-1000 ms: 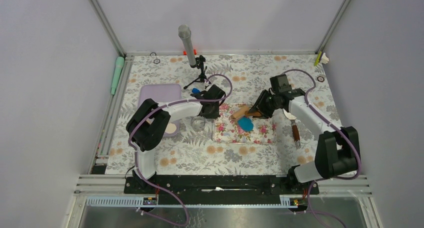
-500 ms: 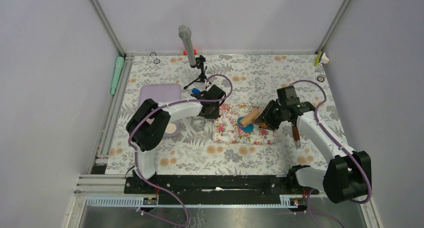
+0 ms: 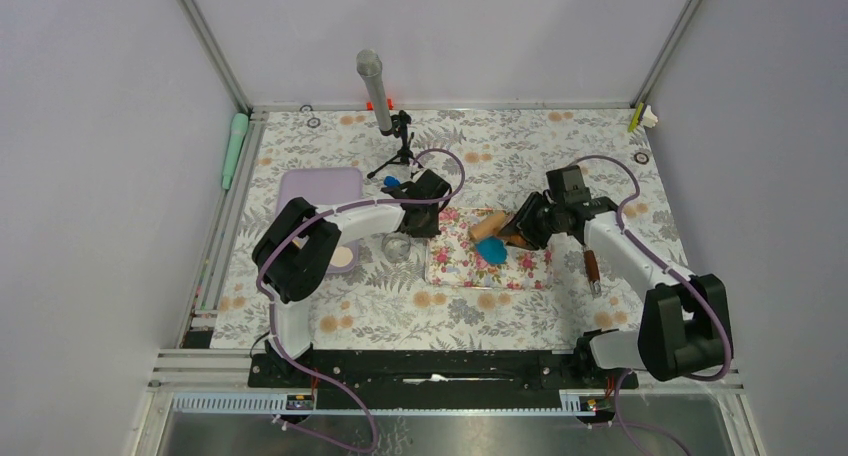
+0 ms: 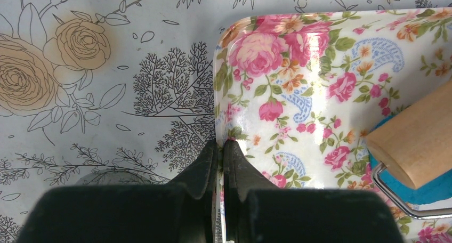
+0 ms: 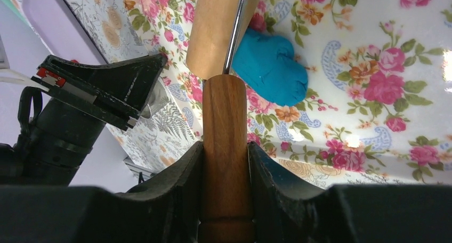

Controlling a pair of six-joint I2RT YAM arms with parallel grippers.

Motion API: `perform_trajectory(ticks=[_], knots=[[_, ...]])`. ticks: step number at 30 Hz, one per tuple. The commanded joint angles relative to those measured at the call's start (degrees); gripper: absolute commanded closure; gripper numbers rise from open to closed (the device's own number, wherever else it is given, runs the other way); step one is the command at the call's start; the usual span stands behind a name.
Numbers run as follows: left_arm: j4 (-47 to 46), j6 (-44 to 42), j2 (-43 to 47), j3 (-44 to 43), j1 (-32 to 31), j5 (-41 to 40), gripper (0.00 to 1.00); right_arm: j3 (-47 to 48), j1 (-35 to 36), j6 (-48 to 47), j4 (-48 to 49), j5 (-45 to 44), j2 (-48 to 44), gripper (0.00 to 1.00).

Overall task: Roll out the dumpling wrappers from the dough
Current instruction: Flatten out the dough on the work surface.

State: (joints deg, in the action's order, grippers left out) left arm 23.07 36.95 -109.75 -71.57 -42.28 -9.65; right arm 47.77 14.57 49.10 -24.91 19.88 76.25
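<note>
Blue, bright and soft, the clay dough (image 3: 491, 248) is a flattened lump with an uneven outline, lying near the middle of a glossy pink floral mat (image 3: 455, 266). Over the lump's edge sits the pale wooden drum (image 4: 413, 147) of a small roller, joined by a bent wire to a darker brown wooden handle (image 5: 225, 120). The right gripper (image 5: 225, 152) has that handle clamped between its two black fingers, which are drawn in to the handle's width. It reaches in from the mat's right side with the roller pointing left. The left gripper (image 4: 219, 147) is closed tight, its fingers pressed together with their tips at the mat's left rim; whether they pinch that rim cannot be told. The mat rests on a grey-and-tan floral tablecloth (image 3: 400, 306). Left of the mat, partly under the left arm, is a lilac rectangular tray (image 3: 320, 188). A grey microphone on a small black tripod (image 3: 376, 86) stands at the table's far side.
</note>
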Motion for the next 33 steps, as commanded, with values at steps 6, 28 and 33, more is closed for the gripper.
perform_trajectory(ticks=[6, 28, 33], knots=[[5.54, -0.61, -0.47, 2.11, -0.34, 0.76, 1.0, 17.37, -0.15, -4.61, -20.38, -2.65, -1.5, 1.0], [5.2, 0.08, 2.44, 3.35, -0.02, 0.36, 1.0, -7.4, 0.02, 2.96, -11.27, -3.63, -3.26, 1.0], [5.27, -0.19, 2.83, 3.71, -0.04, 0.25, 1.0, -5.05, 0.05, 1.75, -9.84, -3.95, 1.01, 1.0]])
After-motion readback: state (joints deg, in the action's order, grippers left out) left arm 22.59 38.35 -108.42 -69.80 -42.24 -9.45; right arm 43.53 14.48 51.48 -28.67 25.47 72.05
